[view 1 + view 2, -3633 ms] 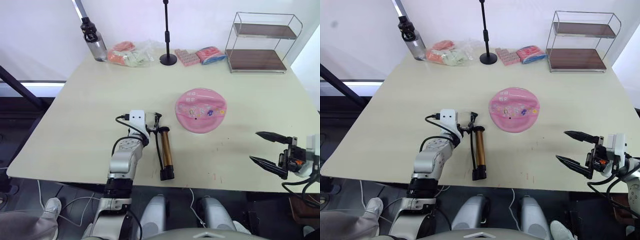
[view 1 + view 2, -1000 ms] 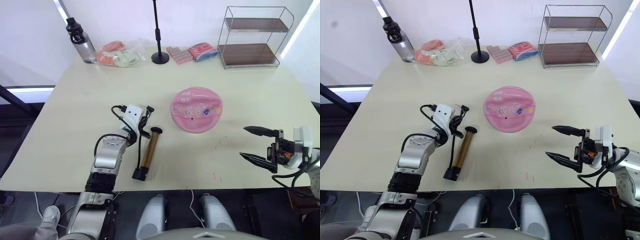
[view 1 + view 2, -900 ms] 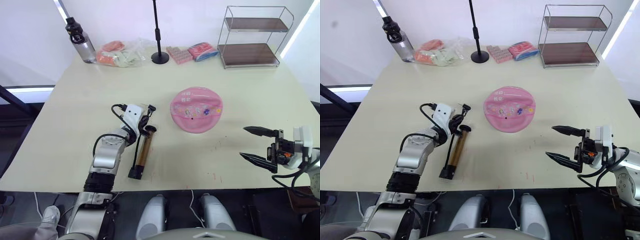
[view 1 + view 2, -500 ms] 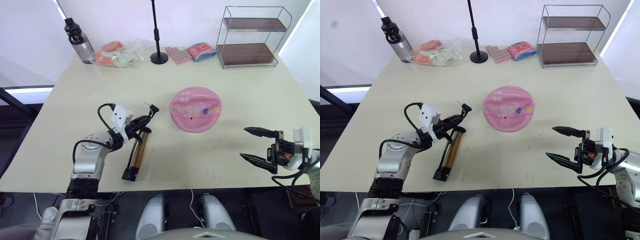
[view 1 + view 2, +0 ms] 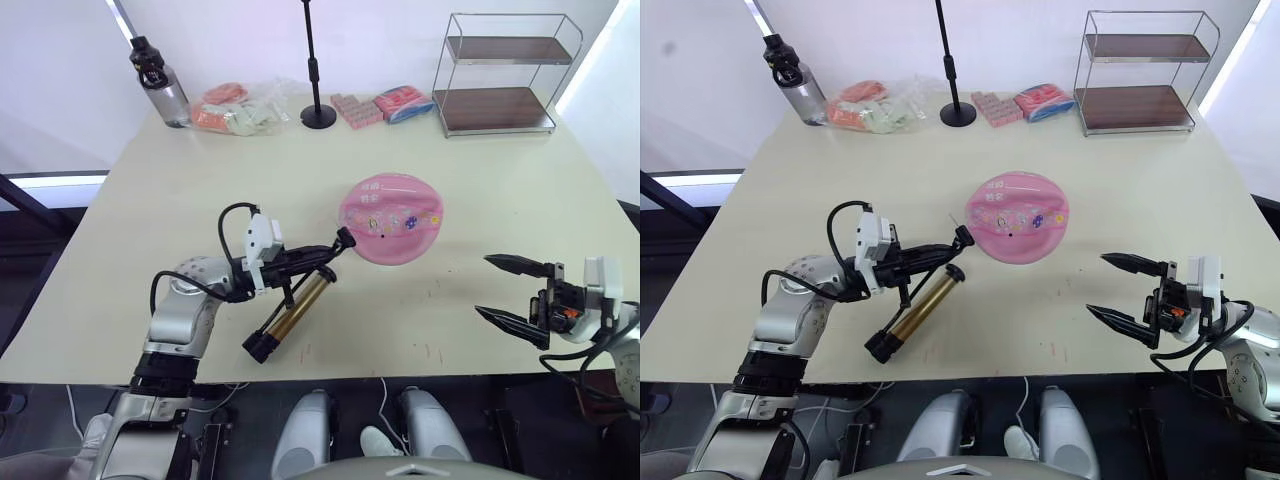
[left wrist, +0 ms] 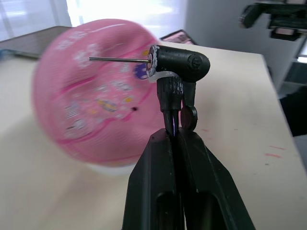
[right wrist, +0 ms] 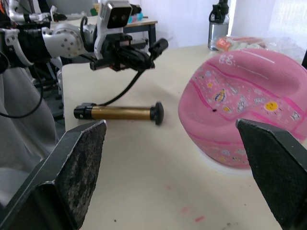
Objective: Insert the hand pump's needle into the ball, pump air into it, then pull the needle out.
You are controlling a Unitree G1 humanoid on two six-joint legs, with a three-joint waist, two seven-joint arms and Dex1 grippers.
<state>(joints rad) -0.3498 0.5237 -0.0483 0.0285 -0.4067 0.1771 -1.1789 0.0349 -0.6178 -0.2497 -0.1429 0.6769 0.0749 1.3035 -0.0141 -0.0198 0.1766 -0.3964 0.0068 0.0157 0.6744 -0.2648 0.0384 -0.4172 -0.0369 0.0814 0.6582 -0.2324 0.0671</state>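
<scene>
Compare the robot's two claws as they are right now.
The left claw is shut on the black needle head of the thin black hose, up by the flattish pink ball. The right claw is open and holds nothing, well off from the ball. Both have two black fingers.

Bright even light, soft shadows, window glare, blurred left wrist background

The left end effector (image 5: 335,243) has swung toward three o'clock, carrying the hose's needle tip up beside the ball (image 5: 391,218). The hand pump (image 5: 294,318) now lies slanted, its foot toward seven o'clock.
</scene>
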